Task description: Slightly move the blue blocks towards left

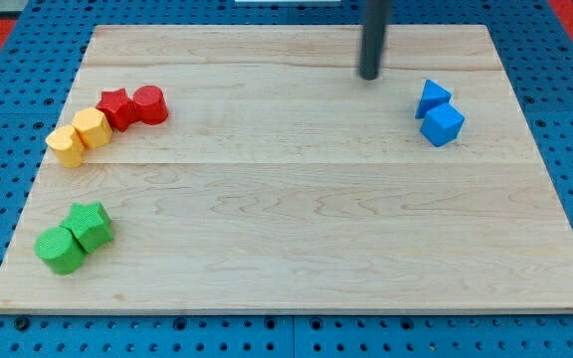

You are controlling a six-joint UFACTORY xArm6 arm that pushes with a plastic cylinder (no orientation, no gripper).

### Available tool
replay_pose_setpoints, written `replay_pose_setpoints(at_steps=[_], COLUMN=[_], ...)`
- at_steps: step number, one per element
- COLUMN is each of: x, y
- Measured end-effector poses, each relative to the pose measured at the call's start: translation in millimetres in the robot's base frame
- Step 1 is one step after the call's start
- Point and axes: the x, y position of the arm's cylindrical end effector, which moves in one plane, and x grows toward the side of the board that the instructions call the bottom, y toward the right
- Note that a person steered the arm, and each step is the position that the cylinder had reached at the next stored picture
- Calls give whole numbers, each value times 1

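— Sitting where, the two blue blocks?

— Touching, near the table's (296, 239) right edge: blue triangular block (432, 96) above blue cube (443, 124). My tip (369, 76) stands apart on their left. No claw here, only the rod.

— Next?

— I judge approach: circle to their right, then nudge left.

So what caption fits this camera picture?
My tip hovers left of two blue blocks on a wooden board.

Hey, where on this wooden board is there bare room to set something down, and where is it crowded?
Bare: the wide middle, between the blue blocks at right and the red, yellow and green pairs at left. My tip stands top centre, left of blue. The left edge is crowded.
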Motion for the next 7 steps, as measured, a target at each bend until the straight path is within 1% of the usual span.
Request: replay_pose_setpoints(at_steps=[1,2,3,4,6,7], x=[-1,39,58,62,59,88], y=[67,58,21,7,99,99])
